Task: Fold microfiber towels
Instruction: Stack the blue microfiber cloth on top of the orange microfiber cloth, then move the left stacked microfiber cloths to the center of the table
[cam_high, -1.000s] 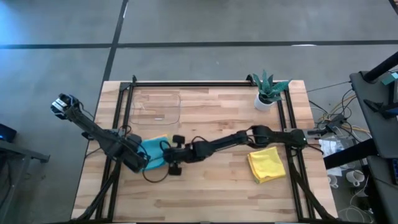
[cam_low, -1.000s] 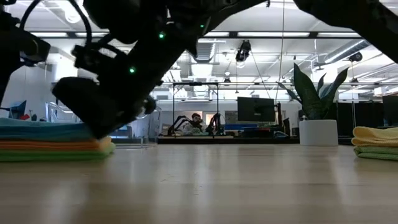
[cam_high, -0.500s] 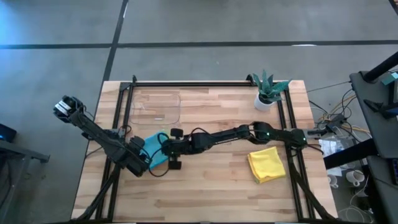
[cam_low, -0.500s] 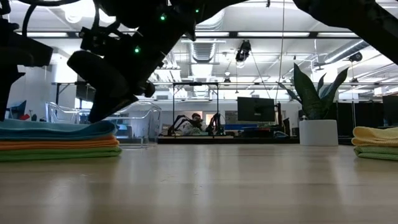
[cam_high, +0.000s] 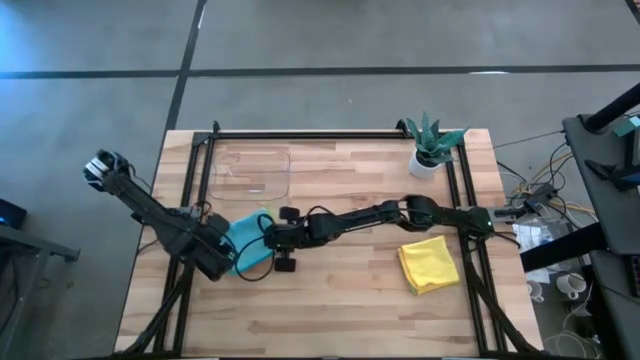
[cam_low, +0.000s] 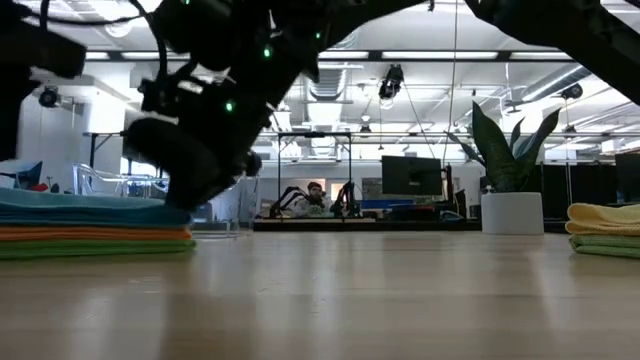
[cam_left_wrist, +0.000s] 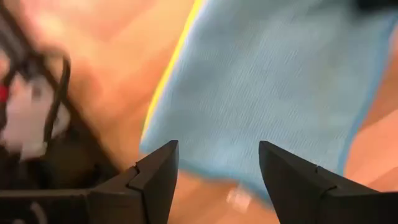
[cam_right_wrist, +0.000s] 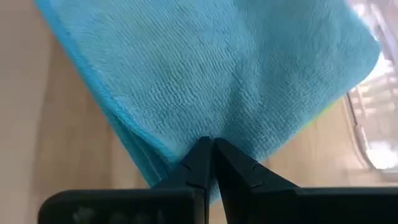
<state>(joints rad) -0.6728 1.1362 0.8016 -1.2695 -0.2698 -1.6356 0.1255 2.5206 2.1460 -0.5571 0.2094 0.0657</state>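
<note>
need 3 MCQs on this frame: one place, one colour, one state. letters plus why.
1. Where is the potted plant?
A) far right corner of the table
B) near left corner
C) in the clear tray

2. What colour is the top towel of the left stack?
A) orange
B) teal blue
C) yellow

3. How does the left gripper stand?
A) shut on the teal towel
B) open, holding nothing
C) shut, empty

Answers:
1 A: the high view shows it at the table's far right corner.
2 B: teal lies over orange and lime green in the low view.
3 B: its fingers stand apart above the towel.
</note>
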